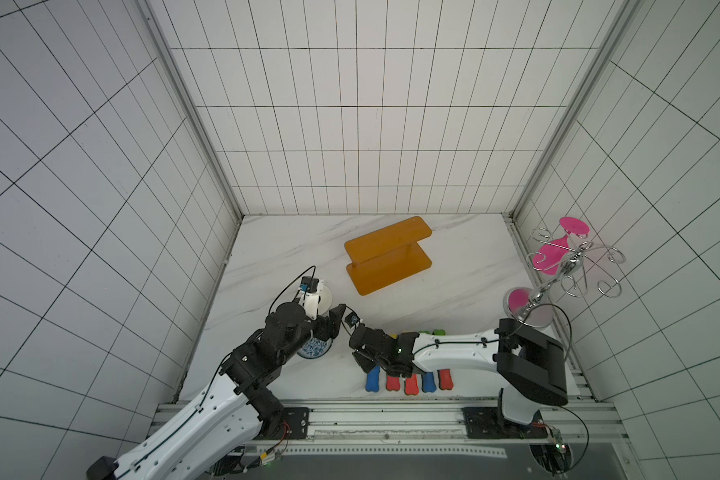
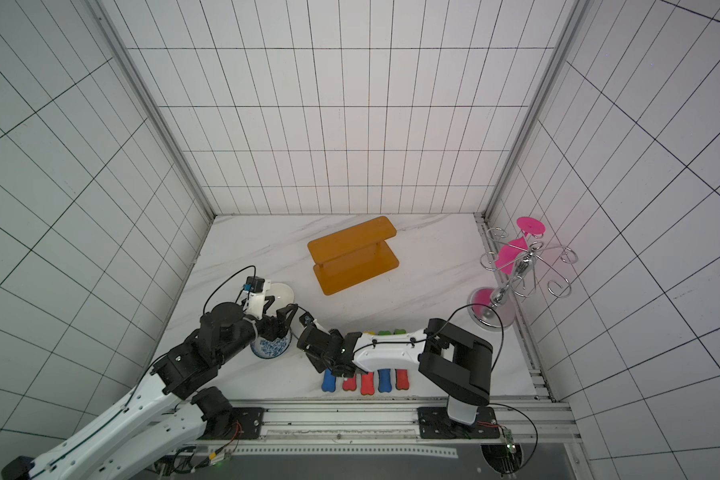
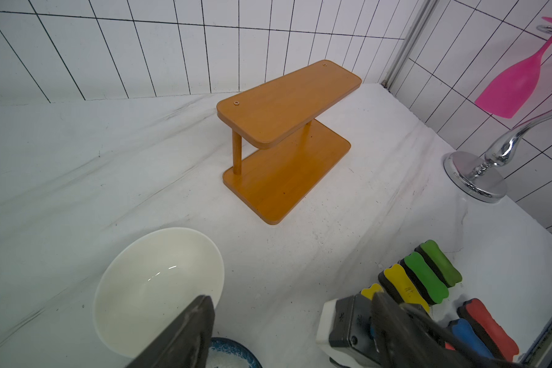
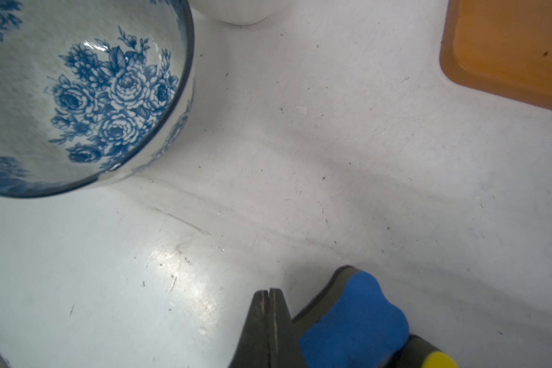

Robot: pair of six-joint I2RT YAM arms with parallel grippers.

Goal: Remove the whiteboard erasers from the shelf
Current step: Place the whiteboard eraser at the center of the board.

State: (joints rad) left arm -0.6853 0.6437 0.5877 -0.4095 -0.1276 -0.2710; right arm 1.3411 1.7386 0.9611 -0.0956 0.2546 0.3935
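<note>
Beside blue eraser [image 4: 354, 321], right-wrist view: right fingers [image 4: 255, 331] together.

The right gripper [image 4: 269, 294] points down at the table [image 4: 300, 165], its jaws pressed together along a thin seam. A blue eraser [image 4: 354, 321] lies just beside the fingers, blue face up on a dark layer. A yellow eraser [image 4: 440, 360] shows one tip past it. A patterned bowl [image 4: 185, 63], a white bowl [image 4: 236, 12] and a shelf [image 4: 507, 47] corner lie farther off.
</note>
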